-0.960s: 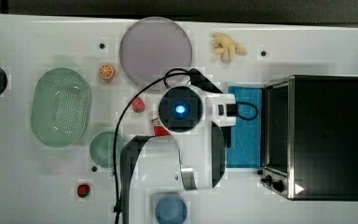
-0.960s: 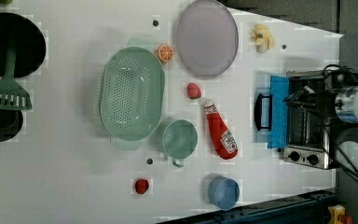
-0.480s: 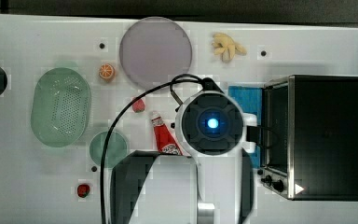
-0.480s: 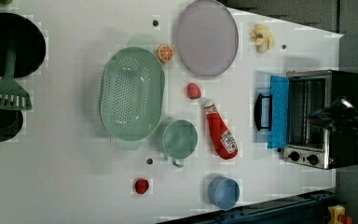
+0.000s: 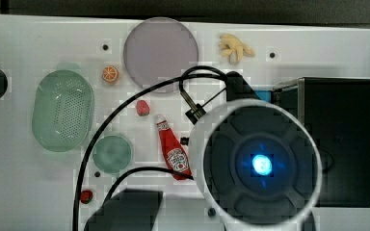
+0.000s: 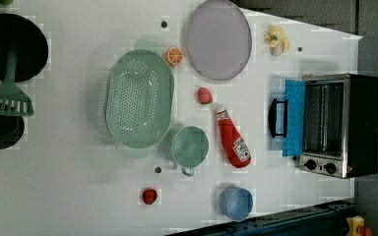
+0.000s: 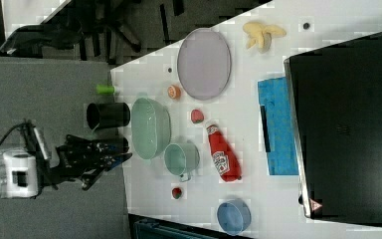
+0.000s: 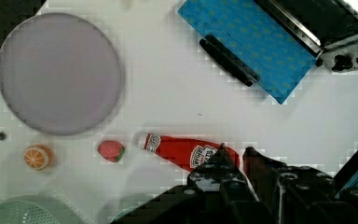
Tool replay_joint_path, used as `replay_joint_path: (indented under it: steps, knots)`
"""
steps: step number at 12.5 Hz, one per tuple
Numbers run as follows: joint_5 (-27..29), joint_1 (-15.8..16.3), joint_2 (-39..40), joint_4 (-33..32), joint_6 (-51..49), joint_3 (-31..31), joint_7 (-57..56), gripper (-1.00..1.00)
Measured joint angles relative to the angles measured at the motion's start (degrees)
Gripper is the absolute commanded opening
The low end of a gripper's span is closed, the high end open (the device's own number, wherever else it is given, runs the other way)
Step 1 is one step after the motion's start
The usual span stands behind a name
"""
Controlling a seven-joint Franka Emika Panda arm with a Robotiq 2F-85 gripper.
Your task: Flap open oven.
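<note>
Going left to right across the left view, the green colander (image 6: 139, 98) sits at about nine o'clock of the table's middle, the green cup (image 6: 190, 146) and the ketchup bottle (image 6: 233, 142) lie near the centre, and the oven (image 6: 339, 125) stands at three o'clock by the table's far edge. Its blue door (image 6: 294, 118) is already dropped flat onto the table (image 6: 78, 187), dark handle (image 6: 274, 118) pointing toward the bottle, with the racks inside open to sight. In the wrist view the gripper (image 8: 235, 156) hangs above the red bottle with its fingertips nearly touching, holding nothing. The job looks done, so the risks lie in leaving: the gripper hangs just short of the oven's door in the top view, and a low sweep could clip the door or roll the bottle. The trailing black cable (image 5: 125, 110) could also snag on the oven corner.
</note>
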Motion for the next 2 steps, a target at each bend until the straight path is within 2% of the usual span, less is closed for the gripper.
replay_joint_path:
  steps: [2]
  knots:
    - [0.72, -0.07, -0.38, 0.34, -0.14, -0.22, 0.00, -0.65]
